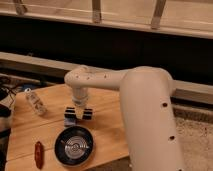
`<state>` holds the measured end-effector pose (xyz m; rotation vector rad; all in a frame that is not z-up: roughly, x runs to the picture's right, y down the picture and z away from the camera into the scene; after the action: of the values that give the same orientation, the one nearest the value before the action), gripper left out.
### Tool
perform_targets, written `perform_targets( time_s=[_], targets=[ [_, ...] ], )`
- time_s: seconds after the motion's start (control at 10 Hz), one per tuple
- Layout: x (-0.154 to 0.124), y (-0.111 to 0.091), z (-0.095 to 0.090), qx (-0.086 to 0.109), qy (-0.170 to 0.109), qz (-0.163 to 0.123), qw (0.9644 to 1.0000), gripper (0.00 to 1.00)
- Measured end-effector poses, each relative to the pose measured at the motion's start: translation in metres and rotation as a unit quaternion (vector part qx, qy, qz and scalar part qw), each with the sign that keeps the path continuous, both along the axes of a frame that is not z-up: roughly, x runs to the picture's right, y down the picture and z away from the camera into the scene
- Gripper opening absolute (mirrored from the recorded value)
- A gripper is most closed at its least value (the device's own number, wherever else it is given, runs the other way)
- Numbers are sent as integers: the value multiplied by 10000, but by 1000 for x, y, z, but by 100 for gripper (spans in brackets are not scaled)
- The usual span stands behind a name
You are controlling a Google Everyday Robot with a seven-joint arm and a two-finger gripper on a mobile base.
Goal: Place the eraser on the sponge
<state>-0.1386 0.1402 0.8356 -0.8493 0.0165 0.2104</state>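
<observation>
Far edge: we see dark cables (4,96) bunched at the picture's left border, partly off the tabletop.
Tabletop: we see a pale wooden tabletop (107,125) that carries everything below.
Bottle: a clear plastic bottle (36,104) lies on its side near the tabletop's back left part, well apart from the tool.
Red object: a small red object (38,153) lies near the front edge, beside the bowl but not touching it; we cannot tell what it is.
Pale block: a small bluish-white block (70,121) rests on the tabletop, right under the tool's black pad on the bottle's side and seemingly touching it.
Eraser and sponge: we cannot tell whether that pale block is the eraser, the sponge or both stacked, and we see no other piece that could be either one.
Bowl: a dark round bowl (74,146) with a shiny centre sits at the front, just in front of the tool and apart from it.
Tool: the tool (78,116) points straight down, low over the middle of the tabletop, fully closed; we cannot tell whether anything is pinched in it.
Arm: the thick white arm (147,105) reaches in from the right and bends down to the tool.
Floor: speckled floor (197,142) shows to the right of the tabletop.
</observation>
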Motion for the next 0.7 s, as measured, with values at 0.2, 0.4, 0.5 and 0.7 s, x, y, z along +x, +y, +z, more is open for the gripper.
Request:
perform_targets(
  time_s=[0.2,0.4,0.5,0.7],
  targets=[
    [-19,-1,6,-46,-173,-176,9997,0],
    [-25,0,10,-111,-260,-246,9993,0],
    [-28,2,12,-155,-305,-287,9990,2],
    [-36,5,13,-193,-396,-376,9983,20]
  ],
)
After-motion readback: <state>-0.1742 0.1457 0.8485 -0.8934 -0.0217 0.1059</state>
